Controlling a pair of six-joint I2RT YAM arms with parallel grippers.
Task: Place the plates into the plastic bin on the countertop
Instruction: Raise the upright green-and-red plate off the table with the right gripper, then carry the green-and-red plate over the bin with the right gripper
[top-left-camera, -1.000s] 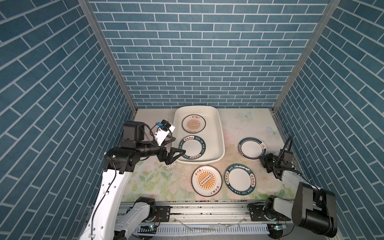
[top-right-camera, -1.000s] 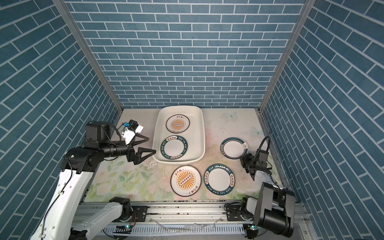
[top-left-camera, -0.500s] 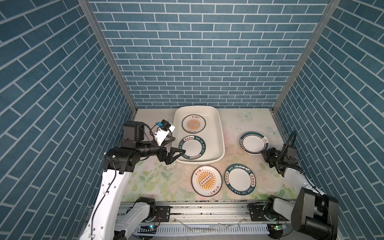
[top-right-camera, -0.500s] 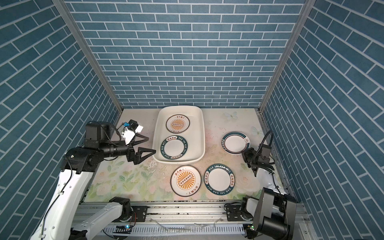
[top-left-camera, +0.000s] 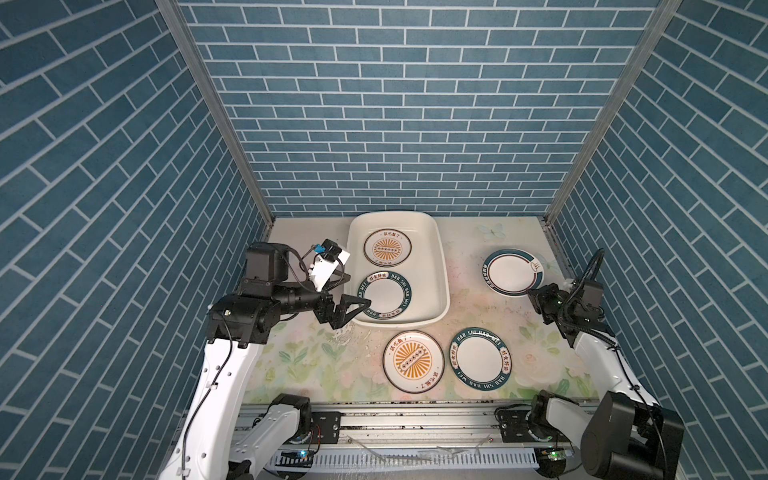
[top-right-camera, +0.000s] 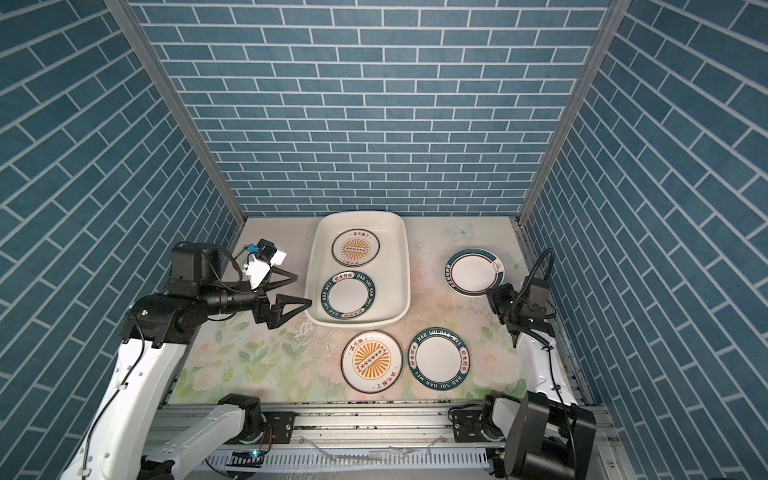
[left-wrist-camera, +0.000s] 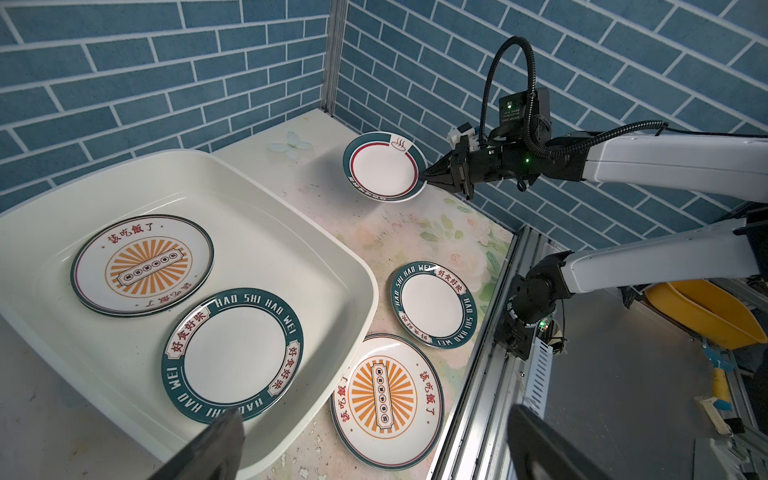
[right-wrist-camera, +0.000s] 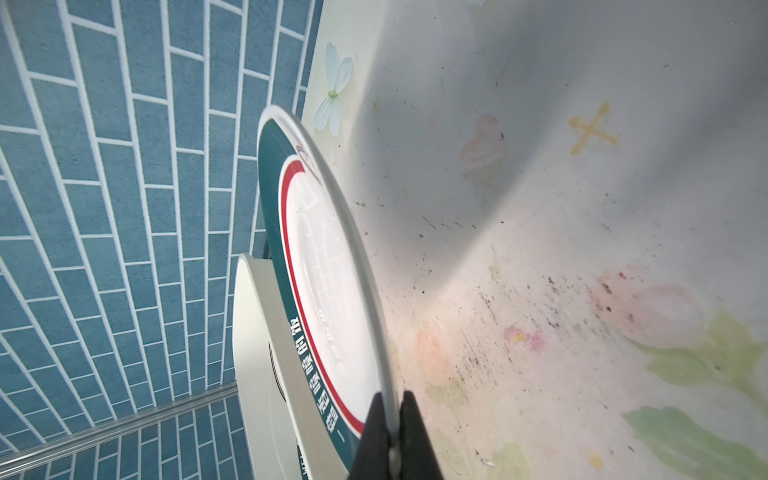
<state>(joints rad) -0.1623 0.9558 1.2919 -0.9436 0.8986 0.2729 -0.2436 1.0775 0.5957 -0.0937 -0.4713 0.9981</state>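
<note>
The cream plastic bin (top-left-camera: 441, 266) stands at the back middle of the flowered countertop (top-left-camera: 316, 365). Inside it lie a sunburst plate (top-left-camera: 387, 248) and a teal-rimmed plate (top-left-camera: 384, 296). In front of the bin, another sunburst plate (top-left-camera: 412, 362) and another teal-rimmed plate (top-left-camera: 480, 358) lie side by side on the countertop. My right gripper (right-wrist-camera: 390, 399) is shut on the near rim of the cloud-emblem plate (top-left-camera: 512, 272), which hangs tilted above the countertop at the right. My left gripper (top-right-camera: 300, 289) is open and holds nothing, at the bin's near-left corner.
Brick walls close in the left, back and right sides. A grey metal rail (top-left-camera: 415, 419) runs along the front edge. Crumbs (top-left-camera: 349, 336) are scattered before the bin. A yellow bowl (left-wrist-camera: 702, 311) sits beyond the rail, off the countertop.
My right gripper has lifted the cloud-emblem plate off the countertop and carried it up and toward the back. The left arm has stayed still.
</note>
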